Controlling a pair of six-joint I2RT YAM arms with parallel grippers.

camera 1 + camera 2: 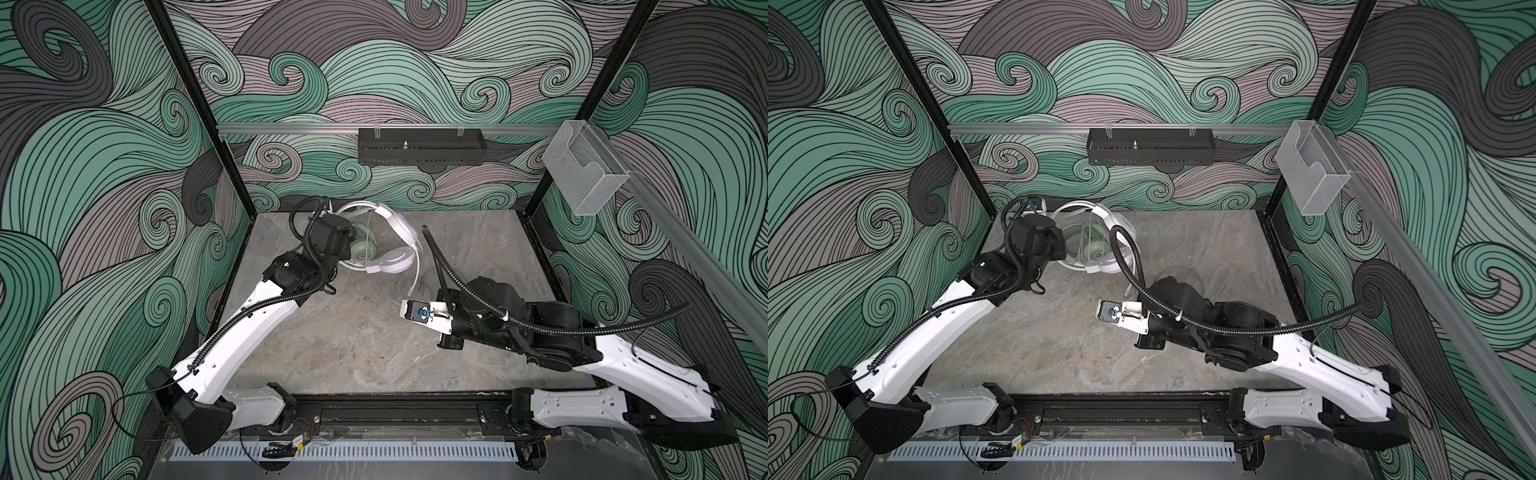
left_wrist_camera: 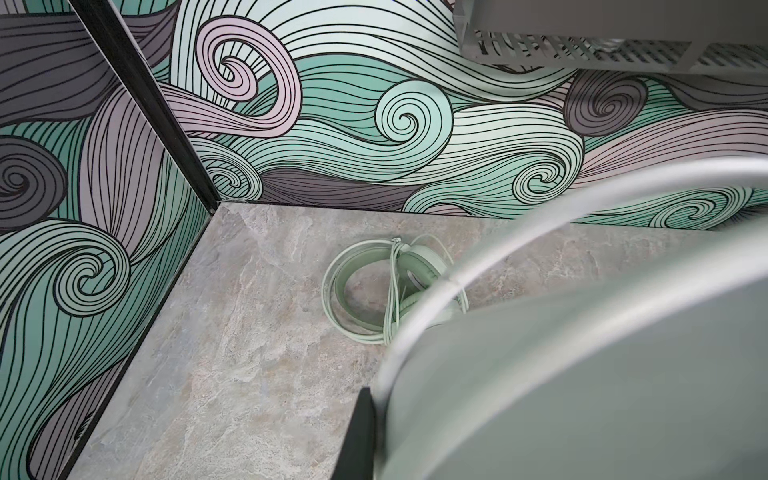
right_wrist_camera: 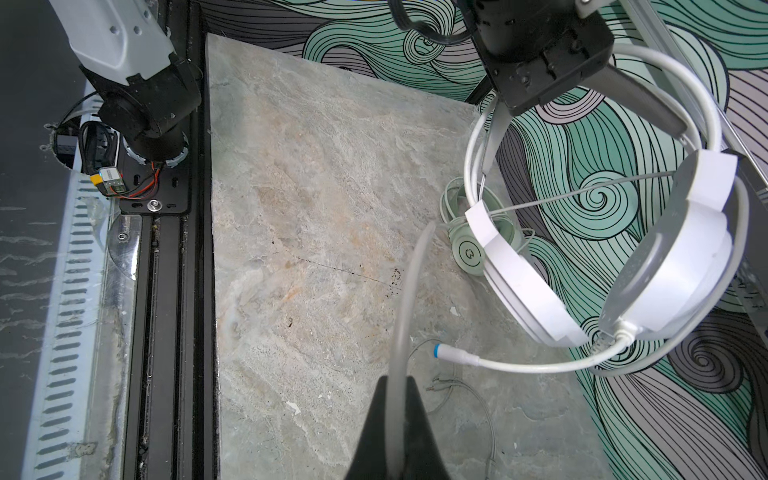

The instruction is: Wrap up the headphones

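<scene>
The white headphones (image 3: 673, 266) hang in the air at the back left of the table. My left gripper (image 3: 540, 99) is shut on the grey strap of their headband (image 1: 1104, 266). In both top views they show beside the left wrist (image 1: 390, 259). Their white cable (image 3: 540, 365) loops round the earcups and ends in a blue-ringed plug (image 3: 438, 351). My right gripper (image 3: 399, 384) (image 1: 405, 308) is shut on a stretch of that cable near the table's middle. The mint green headphones (image 2: 374, 291) (image 3: 467, 249) lie on the table under the white ones, cable wound round them.
A thin grey cable (image 3: 478, 399) with small jack plugs lies on the stone tabletop (image 1: 353, 345) near the right gripper. A black perforated tray (image 1: 419, 151) hangs on the back rail. A light grey mesh box (image 1: 586, 174) hangs on the right rail. Patterned walls enclose three sides.
</scene>
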